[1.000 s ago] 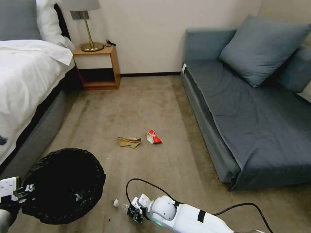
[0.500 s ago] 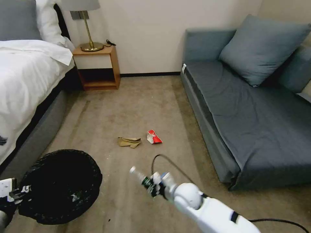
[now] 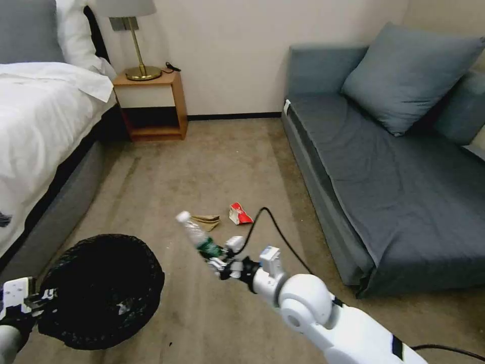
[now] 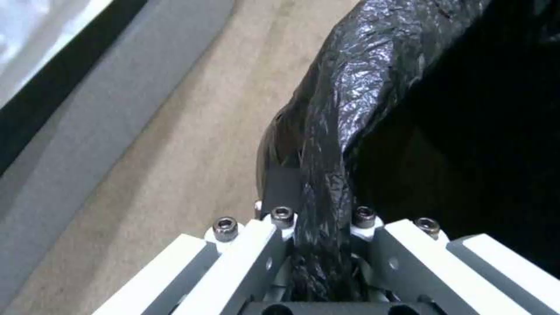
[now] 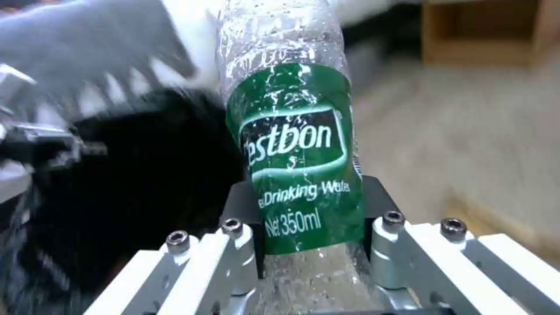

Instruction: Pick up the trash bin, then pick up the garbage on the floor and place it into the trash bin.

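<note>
Right gripper: you have its jaws clamped on the bottle at the lower body, just under the green label; held in the air over the carpet, cap pointing up and to the far left, right of the bin.
Bottle close-up: clear, label reads "350ml"; pads press both sides.
Left gripper: near left; jaws pinched on the bin rim, black liner bunched between them.
Bin: near left, beside the bed, mouth open.
Tan paper: mid-floor, just beyond the bottle.
Red packet: just right of the paper, near the sofa.
</note>
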Controlling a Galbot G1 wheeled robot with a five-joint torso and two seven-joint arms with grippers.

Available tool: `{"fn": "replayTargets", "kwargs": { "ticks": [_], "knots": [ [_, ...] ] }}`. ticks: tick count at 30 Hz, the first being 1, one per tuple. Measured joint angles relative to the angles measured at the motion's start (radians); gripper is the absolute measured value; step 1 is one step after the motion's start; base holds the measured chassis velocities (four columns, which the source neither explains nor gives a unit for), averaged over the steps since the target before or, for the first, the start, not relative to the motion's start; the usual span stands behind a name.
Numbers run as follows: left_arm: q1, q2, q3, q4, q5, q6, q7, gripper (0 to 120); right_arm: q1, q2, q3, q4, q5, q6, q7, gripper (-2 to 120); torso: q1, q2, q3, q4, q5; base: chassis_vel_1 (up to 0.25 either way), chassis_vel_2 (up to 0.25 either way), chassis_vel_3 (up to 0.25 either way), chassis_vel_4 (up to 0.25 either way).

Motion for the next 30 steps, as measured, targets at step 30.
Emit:
{"fn": "replayTargets", "kwargs": {
  "ticks": [30],
  "knots": [
    [0.015,-0.023,0.003,-0.026,-0.015,0.0,-0.011,3,0.159,0.313,-0.271,-0.231,-0.068,-0.013,0.036,70,0.0,0.0,0.0,-0.0001,0.0,0.0,0.0,0.0,0.0]
  ]
}}
